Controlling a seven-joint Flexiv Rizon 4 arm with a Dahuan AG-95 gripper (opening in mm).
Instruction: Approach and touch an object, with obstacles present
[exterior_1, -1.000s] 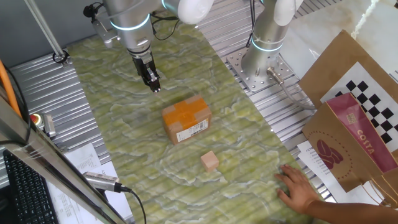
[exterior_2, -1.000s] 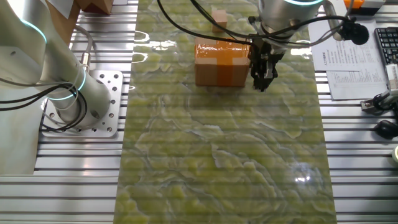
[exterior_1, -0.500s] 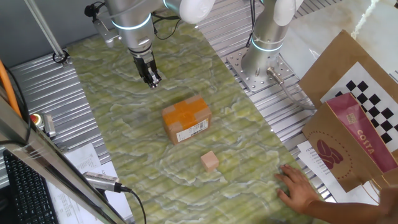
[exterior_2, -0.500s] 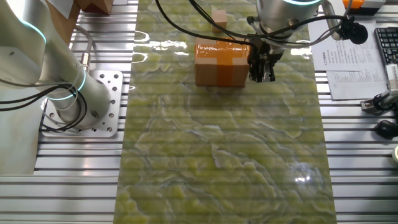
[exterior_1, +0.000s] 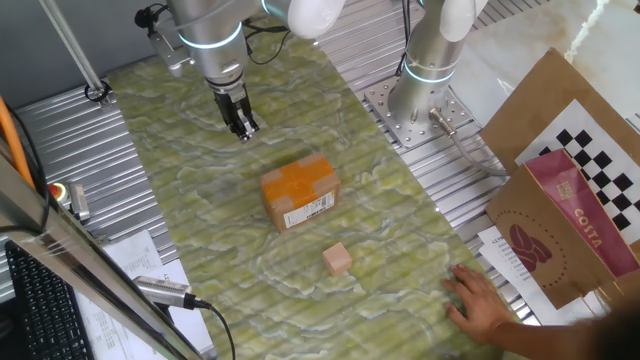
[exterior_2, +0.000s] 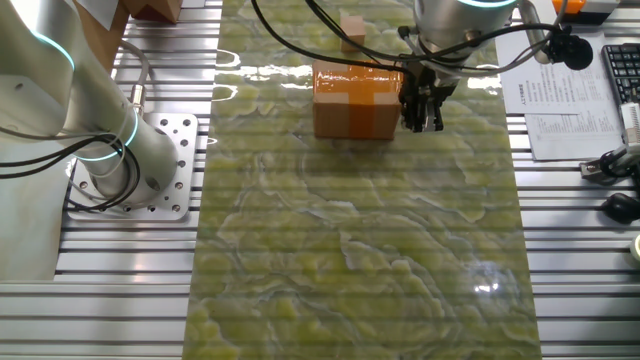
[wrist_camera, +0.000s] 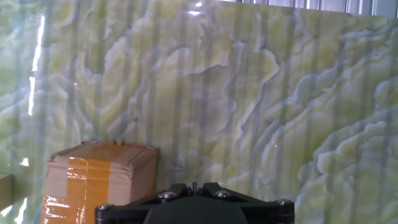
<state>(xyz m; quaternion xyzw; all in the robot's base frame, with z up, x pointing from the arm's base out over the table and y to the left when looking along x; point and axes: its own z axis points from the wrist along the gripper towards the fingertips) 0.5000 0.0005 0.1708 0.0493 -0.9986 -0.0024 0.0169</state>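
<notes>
The small pale wooden cube (exterior_1: 338, 259) sits on the green marbled mat, toward the near end in one fixed view; in the other fixed view it shows at the top (exterior_2: 352, 26), behind the box. The cardboard box with orange tape (exterior_1: 299, 190) (exterior_2: 357, 100) lies between the cube and my gripper. My gripper (exterior_1: 244, 130) (exterior_2: 421, 122) hangs above the mat beside the box, its fingers together and empty. In the hand view the box (wrist_camera: 99, 180) shows at the lower left and my gripper (wrist_camera: 194, 186) at the bottom edge; the cube's edge just shows at the far left.
A person's hand (exterior_1: 480, 300) rests on the mat's near right corner. A second arm's base (exterior_1: 415, 105) stands beside the mat. A brown paper bag (exterior_1: 570, 200) is at the right. Papers and a keyboard (exterior_2: 620, 75) lie off the mat.
My gripper has hardly moved over the last second. The box and cube are unmoved.
</notes>
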